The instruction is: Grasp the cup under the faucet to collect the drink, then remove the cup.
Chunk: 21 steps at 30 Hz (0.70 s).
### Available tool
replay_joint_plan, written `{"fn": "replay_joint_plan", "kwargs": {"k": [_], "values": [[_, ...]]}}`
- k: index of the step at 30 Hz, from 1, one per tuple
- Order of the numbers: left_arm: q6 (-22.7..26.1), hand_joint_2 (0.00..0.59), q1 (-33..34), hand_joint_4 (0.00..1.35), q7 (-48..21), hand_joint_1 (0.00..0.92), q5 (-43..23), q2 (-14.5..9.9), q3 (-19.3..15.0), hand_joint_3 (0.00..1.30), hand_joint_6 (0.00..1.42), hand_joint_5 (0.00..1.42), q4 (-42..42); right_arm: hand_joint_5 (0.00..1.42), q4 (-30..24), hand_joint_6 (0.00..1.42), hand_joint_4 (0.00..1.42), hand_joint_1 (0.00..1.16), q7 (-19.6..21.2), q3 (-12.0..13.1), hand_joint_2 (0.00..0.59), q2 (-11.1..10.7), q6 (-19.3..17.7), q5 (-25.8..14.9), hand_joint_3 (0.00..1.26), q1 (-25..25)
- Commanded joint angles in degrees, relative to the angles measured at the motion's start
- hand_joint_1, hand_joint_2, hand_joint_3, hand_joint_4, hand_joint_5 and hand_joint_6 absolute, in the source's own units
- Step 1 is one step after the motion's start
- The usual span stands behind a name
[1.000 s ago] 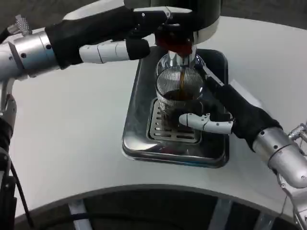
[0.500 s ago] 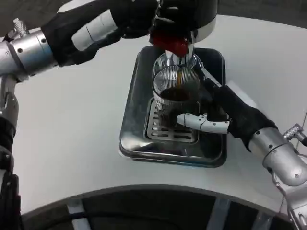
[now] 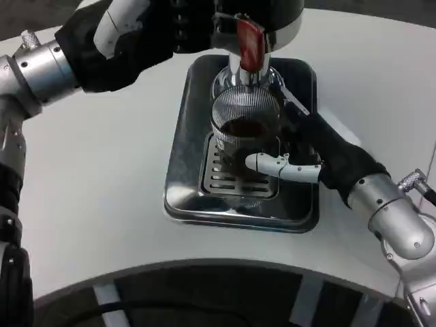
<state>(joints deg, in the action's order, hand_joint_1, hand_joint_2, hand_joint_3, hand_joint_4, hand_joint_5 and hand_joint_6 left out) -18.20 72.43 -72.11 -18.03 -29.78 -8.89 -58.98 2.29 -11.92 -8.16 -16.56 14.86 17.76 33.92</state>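
My right hand (image 3: 310,153) is open beside the ribbed clear glass cup (image 3: 244,133), sitting on the shiny metal drip tray (image 3: 184,184) under the faucet (image 3: 248,58). My left hand (image 3: 174,27) is maybe gripping the red lever (image 3: 248,42); I cannot tell.

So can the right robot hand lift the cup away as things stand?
Not yet: the right robot hand is still open beside the cup on the drip tray. The tap sits close above, so drawing it out sideways looks safer.
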Motion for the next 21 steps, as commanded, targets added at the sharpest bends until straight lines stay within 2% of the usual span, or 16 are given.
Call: {"fn": "replay_joint_plan", "kwargs": {"k": [1, 8, 21], "values": [[3.2, 0.078, -1.1, 0.1, -2.7, 0.0, -1.7, 0.2, -1.1, 0.19, 0.28, 0.22, 2.9, 0.0, 0.8, 0.0, 0.0, 0.59, 0.0, -0.4, 0.188, 0.2, -0.3, 0.0, 0.0, -0.3], [6.9, 0.088, -1.6, 0.11, -2.9, 0.0, -3.2, -0.3, -2.5, 0.21, 0.3, 0.24, 7.0, 0.0, 1.1, 0.0, 0.0, 0.59, 0.1, -0.7, 0.188, 0.4, -0.4, 0.1, 0.0, 0.0], [9.4, 0.092, -3.6, 0.18, -2.4, 0.0, -3.8, -2.2, -4.5, 0.25, 0.32, 0.29, 11.5, 0.0, 1.9, 0.0, 0.0, 0.59, 0.6, -1.5, 0.19, 1.5, 0.2, 0.6, 0.0, 1.7]]}}
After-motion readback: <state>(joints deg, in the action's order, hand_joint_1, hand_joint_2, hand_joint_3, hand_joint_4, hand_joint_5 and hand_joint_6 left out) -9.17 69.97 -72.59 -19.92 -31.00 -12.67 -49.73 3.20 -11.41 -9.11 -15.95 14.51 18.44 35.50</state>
